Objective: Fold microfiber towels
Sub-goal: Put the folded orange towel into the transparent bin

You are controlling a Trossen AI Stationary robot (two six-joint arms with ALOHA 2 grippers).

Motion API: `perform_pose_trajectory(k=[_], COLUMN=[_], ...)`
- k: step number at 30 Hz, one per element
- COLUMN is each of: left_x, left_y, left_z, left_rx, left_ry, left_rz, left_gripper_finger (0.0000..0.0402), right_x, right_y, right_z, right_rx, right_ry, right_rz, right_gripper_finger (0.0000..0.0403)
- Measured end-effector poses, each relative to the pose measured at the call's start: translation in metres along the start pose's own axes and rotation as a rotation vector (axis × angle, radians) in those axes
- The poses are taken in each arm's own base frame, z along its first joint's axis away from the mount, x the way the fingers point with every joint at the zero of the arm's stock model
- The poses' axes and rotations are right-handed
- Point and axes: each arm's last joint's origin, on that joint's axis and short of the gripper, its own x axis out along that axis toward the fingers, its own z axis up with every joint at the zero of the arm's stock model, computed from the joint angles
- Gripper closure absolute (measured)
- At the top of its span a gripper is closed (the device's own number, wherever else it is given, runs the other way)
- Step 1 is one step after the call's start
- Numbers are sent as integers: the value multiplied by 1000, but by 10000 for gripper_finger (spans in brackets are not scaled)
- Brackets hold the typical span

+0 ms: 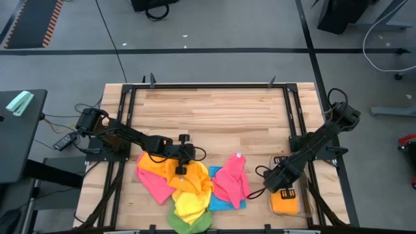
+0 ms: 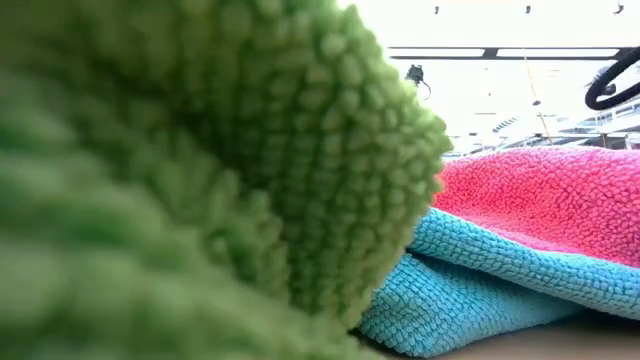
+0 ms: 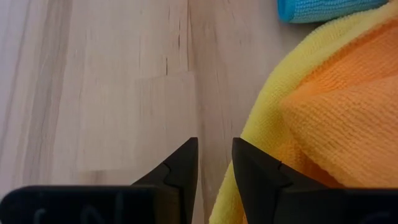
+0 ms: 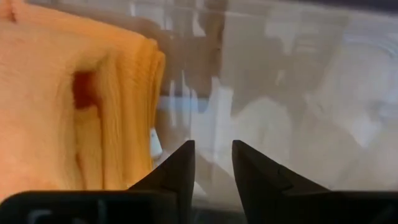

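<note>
Microfiber towels: pile at front edge, one folded in bin

Your left gripper [image 3: 214, 163], fingers slightly parted and empty, sits beside the orange towel [image 1: 170, 170] atop the pile. Your right gripper [image 4: 213, 163], narrowly parted, empty, hangs inside the clear bin [image 1: 304, 195] beside a folded orange towel [image 4: 74, 106].

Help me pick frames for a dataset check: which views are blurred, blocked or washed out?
Low view: the green towel sits against the lens, soft and out of focus, blocking most of it; the room behind is blown out white. Right wrist view: the clear bin wall throws smeared reflections beside the folded orange towel. High and left wrist views look clean.
</note>
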Motion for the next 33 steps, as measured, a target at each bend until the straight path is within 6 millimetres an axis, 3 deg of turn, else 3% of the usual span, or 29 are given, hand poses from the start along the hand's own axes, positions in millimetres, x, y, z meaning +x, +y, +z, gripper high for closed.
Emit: perform_pose_trajectory(k=[8,20,33], left_x=[0,0,0], left_y=[0,0,0], left_z=[0,-1,-1], left_rx=[3,5,-2], left_ry=[-1,8,7], left_rz=[0,0,0], left_gripper_finger=[294,294,294], right_x=[12,11,15], right_y=[4,21,5], right_z=[4,7,-5], right_rx=[1,-48,37], right_ry=[-91,-122,-48], right_rz=[81,242,40], right_gripper_finger=[309,341,358])
